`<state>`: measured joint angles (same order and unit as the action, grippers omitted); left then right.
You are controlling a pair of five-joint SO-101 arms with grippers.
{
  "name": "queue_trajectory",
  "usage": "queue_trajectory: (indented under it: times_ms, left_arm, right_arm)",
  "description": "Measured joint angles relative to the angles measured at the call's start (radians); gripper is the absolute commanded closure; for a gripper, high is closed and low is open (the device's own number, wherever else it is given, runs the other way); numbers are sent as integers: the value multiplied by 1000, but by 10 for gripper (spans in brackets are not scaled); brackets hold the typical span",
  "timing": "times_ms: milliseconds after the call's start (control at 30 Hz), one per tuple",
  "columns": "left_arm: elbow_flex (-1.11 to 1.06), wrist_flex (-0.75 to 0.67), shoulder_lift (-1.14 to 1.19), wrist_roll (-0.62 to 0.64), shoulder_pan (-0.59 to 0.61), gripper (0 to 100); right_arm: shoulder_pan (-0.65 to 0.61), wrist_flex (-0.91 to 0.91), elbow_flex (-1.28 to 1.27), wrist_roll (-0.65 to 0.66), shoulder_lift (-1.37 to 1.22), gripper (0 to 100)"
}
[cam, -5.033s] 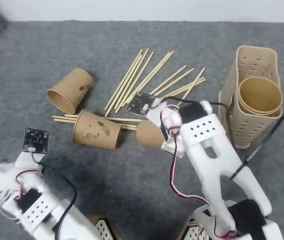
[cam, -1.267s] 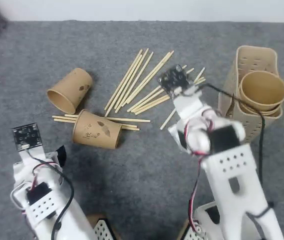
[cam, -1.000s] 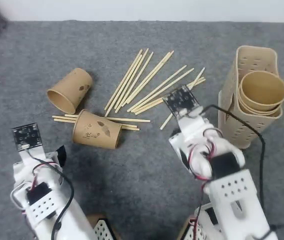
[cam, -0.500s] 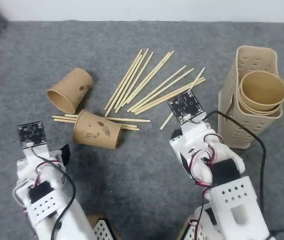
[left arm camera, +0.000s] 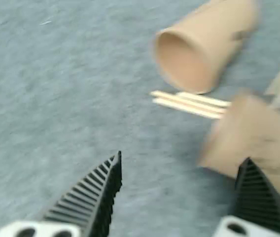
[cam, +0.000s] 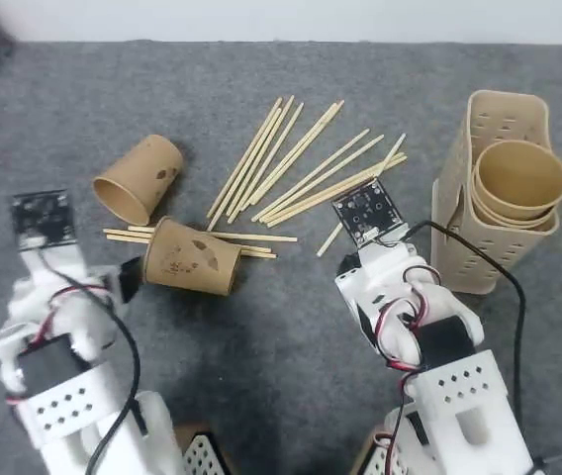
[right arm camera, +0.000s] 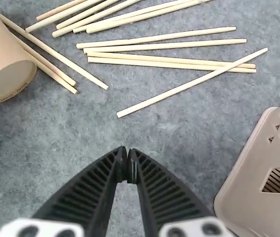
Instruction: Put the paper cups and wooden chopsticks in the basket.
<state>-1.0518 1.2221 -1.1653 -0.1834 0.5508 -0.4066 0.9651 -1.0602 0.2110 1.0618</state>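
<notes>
Scattered chopsticks (cam: 296, 160) lie on grey carpet (cam: 410, 79); pale wall (cam: 311, 18) behind.

Grey desk (cam: 261, 376) | my left hand (cam: 129, 281) just beside the near paper cup (cam: 192, 257), which lies on its side across three chopsticks | far paper cup (cam: 140, 178) also on its side | loose chopsticks (cam: 301, 163) fanned mid-desk | my right arm (cam: 415, 317) near the basket (cam: 459, 213) | nested cups (cam: 516, 178) in the basket

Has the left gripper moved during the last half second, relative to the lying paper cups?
Yes. In the high view, the left gripper has advanced toward the nearer paper cup, which stayed in place; one finger is now beside its rim.
</notes>
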Motion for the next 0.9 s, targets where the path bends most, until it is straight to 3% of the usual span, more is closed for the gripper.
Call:
queue_trajectory:
  times_ms: [267, 533, 900]
  left_arm:
    - [44, 14, 0, 178, -304, 648]
    - [38, -44, 0, 232, -325, 648]
    - [-123, -229, 29, 269, -325, 648]
  right_arm:
    - [0, 0, 0, 0, 0, 990]
    - [0, 0, 0, 0, 0, 990]
    - [0, 0, 0, 0, 0, 990]
